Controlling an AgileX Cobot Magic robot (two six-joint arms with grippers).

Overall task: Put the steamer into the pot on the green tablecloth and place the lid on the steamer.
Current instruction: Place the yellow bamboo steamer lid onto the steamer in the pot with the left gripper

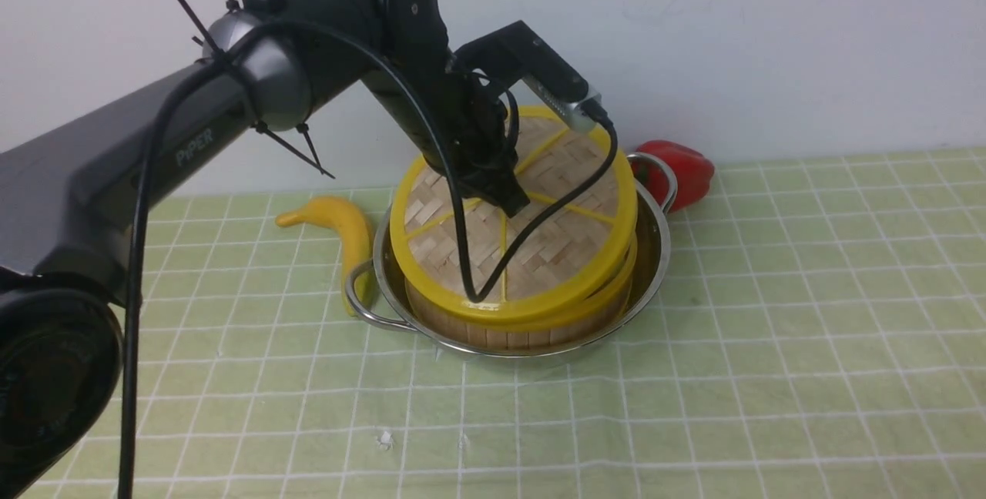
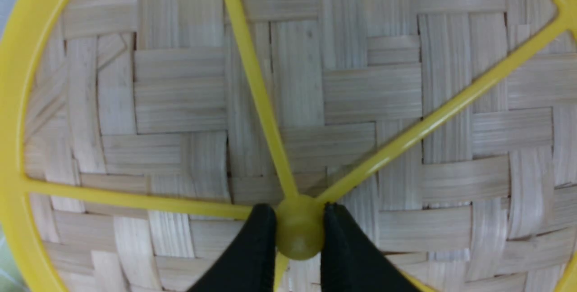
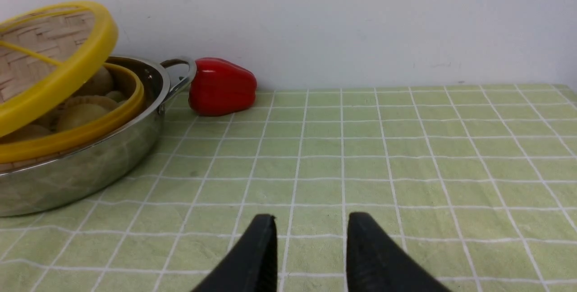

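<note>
Left gripper (image 1: pixel 514 205) is right on the lid (image 1: pixel 539 252), its 2 jaws pinched tight on the small yellow knob (image 2: pixel 299 227) at the hub where the spokes meet. The lid sits tilted over the steamer (image 1: pixel 524 333): far edge raised, near edge down on the basket's yellow rim. From the right wrist view that gap is plain, with pale buns (image 3: pixel 83 114) showing under the lifted rim. The steamer is already down inside the pot (image 1: pixel 651 268), and the pot stands on the green tablecloth (image 1: pixel 770 345) covering the table, toward the back wall.

A yellow banana (image 1: pixel 347 233) lies just beside the pot's left handle, and a red bell pepper (image 1: pixel 682 172) sits behind the right handle, close against it.

Right gripper (image 3: pixel 311 249) is held well up over bare cloth, well apart from the pot, jaws parted with a narrow gap and nothing between them.
</note>
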